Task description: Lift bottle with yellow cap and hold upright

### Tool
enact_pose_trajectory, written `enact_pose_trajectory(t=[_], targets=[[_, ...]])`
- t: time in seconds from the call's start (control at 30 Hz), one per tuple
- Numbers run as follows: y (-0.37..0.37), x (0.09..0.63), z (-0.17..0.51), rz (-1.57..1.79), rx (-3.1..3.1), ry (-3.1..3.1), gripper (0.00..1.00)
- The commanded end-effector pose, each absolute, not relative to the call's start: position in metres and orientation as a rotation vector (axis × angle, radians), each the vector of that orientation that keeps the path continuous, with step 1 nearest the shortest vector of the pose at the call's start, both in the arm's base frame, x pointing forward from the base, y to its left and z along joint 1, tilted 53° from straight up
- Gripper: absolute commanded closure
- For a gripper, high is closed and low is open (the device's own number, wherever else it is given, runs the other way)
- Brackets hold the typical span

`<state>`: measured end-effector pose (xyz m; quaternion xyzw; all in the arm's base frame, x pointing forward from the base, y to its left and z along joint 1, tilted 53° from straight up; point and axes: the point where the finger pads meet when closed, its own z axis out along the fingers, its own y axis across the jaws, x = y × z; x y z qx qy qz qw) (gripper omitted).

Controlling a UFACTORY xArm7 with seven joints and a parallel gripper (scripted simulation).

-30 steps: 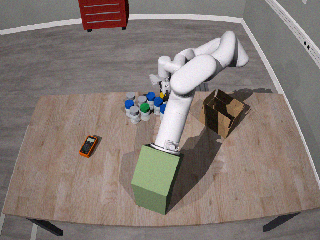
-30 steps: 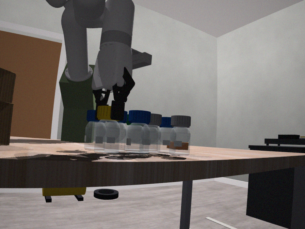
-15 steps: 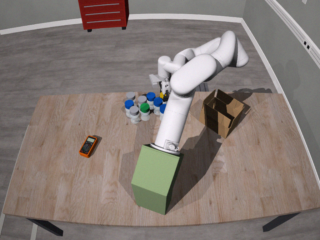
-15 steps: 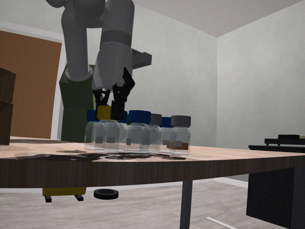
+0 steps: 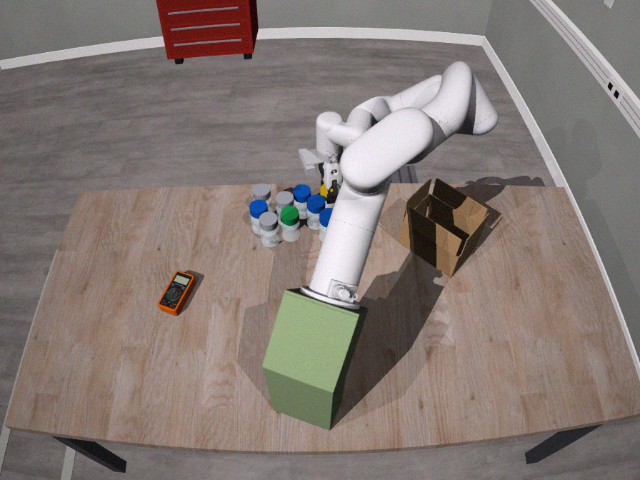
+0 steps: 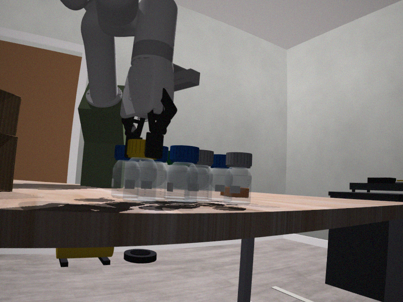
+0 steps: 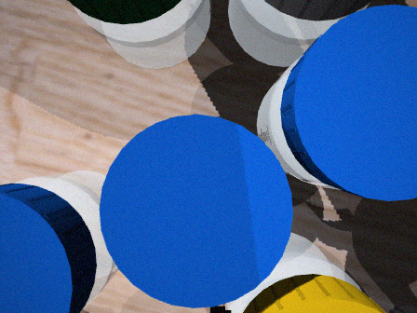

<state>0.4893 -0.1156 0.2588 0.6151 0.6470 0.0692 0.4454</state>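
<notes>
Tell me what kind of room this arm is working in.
Probably a workshop or lab bench area: a red metal drawer cabinet by the far wall, an orange handheld multimeter on the wooden table, and an open cardboard box beside the arm.
</notes>
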Motion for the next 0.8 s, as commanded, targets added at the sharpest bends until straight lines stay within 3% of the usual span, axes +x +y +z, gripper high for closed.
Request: enact_pose_trajectory(t=[0.0,0.77], targets=[[-0.111,0.487,0.263,0.177,1.518,1.605,1.00],[-0.099,0.470,0.279,0.177,1.518,1.605,1.00]])
